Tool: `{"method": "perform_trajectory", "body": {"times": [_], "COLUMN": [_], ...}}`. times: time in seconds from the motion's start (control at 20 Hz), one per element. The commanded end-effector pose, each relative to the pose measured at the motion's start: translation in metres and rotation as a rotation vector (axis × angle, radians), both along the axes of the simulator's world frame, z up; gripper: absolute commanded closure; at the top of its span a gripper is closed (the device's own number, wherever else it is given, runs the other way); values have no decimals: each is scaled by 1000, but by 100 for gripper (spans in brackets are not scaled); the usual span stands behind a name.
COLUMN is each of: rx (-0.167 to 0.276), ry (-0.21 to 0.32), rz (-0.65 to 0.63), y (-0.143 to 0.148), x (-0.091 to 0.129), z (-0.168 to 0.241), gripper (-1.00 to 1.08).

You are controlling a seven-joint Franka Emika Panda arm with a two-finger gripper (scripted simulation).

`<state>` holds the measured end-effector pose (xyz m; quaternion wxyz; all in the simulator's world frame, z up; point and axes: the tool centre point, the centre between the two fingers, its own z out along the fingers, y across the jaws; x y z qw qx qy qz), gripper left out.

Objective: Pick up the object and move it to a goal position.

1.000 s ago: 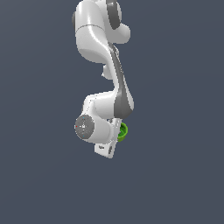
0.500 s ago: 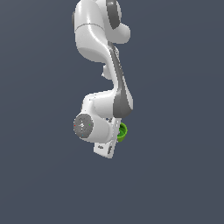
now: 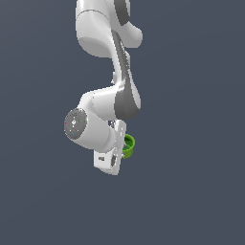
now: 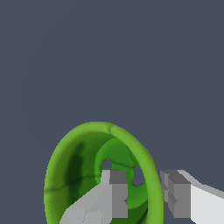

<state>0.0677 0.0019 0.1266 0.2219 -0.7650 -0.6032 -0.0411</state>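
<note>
The object is a small bright green cup with a flared rim, and its hollow inside faces the wrist camera. My gripper is shut on the object's wall, with one finger inside the cup and the other outside. In the exterior view the object peeks out at the right side of the white hand, where my gripper holds it in mid-air. Most of the cup is hidden behind the hand. The goal position is out of view.
The white arm hangs down from the top of the exterior view. Only a plain dark grey-blue background surrounds it.
The wrist and hand have swung a little toward the exterior view's left, carrying the green cup along. The grip on the cup is unchanged.
</note>
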Motion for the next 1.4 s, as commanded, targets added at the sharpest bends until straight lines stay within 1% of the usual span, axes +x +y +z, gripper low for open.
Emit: {"method": "perform_trajectory", "body": {"times": [0.0,0.4,0.65,0.8,1.05,1.2,1.35], "rx": [9,47,71,85,104,113,120], "ry": [-61,-279,-408,-475,-559,-594,-619], "rz": [26,126,184,214,251,267,278], "y": [-10,-44,-64,-75,-90,-96,-101], "x": [9,33,41,43,43,43,42], "z": [22,99,147,171,202,215,224], "gripper": [108,108,108,108,108,108,108]}}
